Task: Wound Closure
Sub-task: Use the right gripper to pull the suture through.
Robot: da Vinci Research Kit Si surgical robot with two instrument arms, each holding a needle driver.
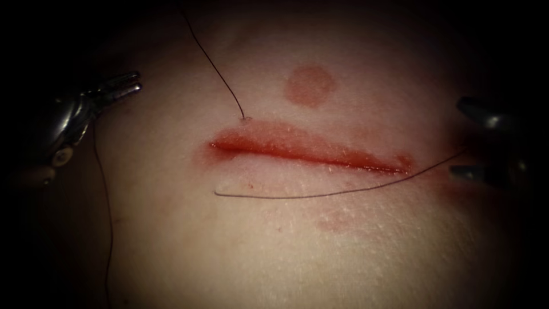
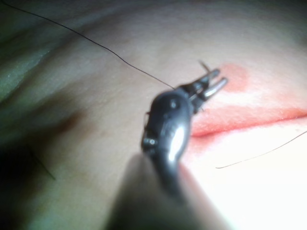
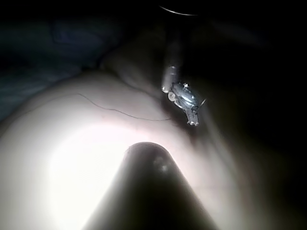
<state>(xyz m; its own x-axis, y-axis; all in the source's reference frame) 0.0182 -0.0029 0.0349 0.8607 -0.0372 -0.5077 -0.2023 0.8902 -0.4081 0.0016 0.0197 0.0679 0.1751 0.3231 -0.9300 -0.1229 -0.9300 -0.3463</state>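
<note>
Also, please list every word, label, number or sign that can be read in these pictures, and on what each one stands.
There are none to read.
The pale pork tissue with its long red cut carries no print.
The thin dark thread and the round red fluid mark are not signs.
The shiny metal left tool and the dark metal right tool show no legible marking.

The lit scene sits inside a dark surround [image 1: 23, 34] that swallows the sides and corners of the endoscope view. Light comes from above and falls brightest on the middle of the tissue [image 1: 274, 246], fading outward into shadow. In the left wrist view a dim, greenish, softly folded backdrop [image 2: 19, 57] lies beyond the lit surface. In the right wrist view a hard glare [image 3: 86, 163] gives way to a dusky bluish backdrop [image 3: 48, 43] and blackness
</note>
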